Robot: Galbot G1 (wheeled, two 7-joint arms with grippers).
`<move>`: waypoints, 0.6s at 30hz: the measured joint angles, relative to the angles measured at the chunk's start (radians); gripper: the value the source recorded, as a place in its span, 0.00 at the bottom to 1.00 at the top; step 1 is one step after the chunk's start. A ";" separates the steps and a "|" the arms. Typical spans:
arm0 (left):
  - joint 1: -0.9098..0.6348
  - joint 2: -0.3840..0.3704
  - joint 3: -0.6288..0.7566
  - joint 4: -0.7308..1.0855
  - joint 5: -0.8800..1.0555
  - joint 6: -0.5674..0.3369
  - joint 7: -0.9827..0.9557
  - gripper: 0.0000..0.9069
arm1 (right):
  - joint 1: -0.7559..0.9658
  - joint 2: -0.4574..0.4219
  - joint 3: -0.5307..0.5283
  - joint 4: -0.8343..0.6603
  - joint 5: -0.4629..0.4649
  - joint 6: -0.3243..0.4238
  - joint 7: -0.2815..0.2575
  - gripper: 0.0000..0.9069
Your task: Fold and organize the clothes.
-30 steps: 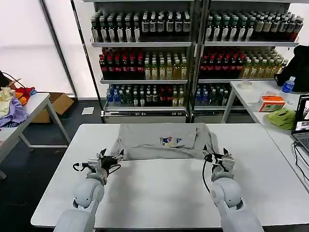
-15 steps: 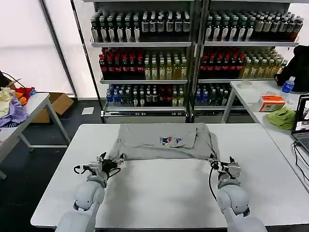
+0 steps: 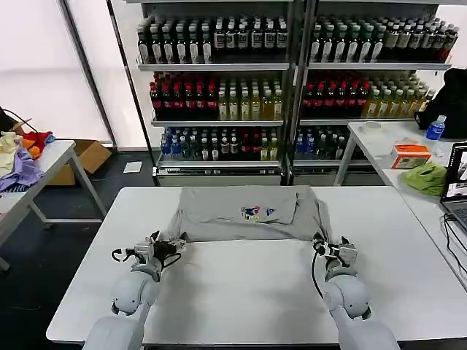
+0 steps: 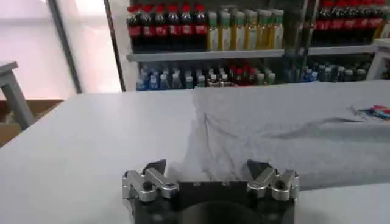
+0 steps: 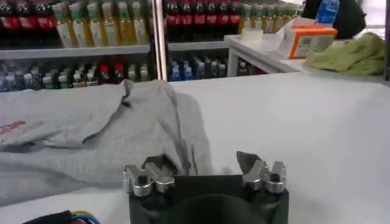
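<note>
Lying folded on the table (image 3: 241,292), the shirt (image 3: 244,213); left gripper (image 3: 169,245) and right gripper (image 3: 330,248) apparently spread.

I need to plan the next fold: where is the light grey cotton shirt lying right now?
In the head view, the light grey cotton shirt lies on the far middle of the white table, its near corners by the open left gripper and open right gripper.

I was working in what looked like a lab staged as a shop. Behind the white surface (image 3: 241,284) stood metal shelving (image 3: 292,87) packed with rows of bottled drinks (image 3: 219,98). Plain side tables (image 3: 394,146) carried a laptop (image 3: 457,182), an orange box (image 3: 411,154) and loose cloth, and a cardboard box (image 3: 86,157) sat on the floor.
</note>
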 measured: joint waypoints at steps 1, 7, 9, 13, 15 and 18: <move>0.000 0.000 0.000 0.002 0.000 0.000 0.001 0.06 | 0.001 0.002 -0.003 -0.005 0.000 0.002 0.000 0.00; 0.008 0.002 0.001 0.008 -0.003 -0.002 0.007 0.01 | 0.004 0.006 -0.013 -0.021 -0.008 0.013 0.000 0.00; 0.012 0.001 0.003 0.006 -0.003 -0.002 0.009 0.01 | 0.002 0.005 -0.016 -0.021 -0.008 0.015 0.000 0.00; 0.023 0.007 0.010 -0.003 -0.004 0.001 0.015 0.01 | -0.005 0.001 -0.017 -0.017 -0.007 0.018 -0.001 0.00; 0.027 0.010 0.012 -0.008 -0.004 0.001 0.015 0.01 | -0.010 0.002 -0.015 -0.012 -0.003 0.018 0.001 0.00; 0.035 0.015 0.014 -0.017 -0.004 0.001 0.018 0.01 | -0.018 0.001 -0.011 -0.002 0.004 0.017 0.006 0.00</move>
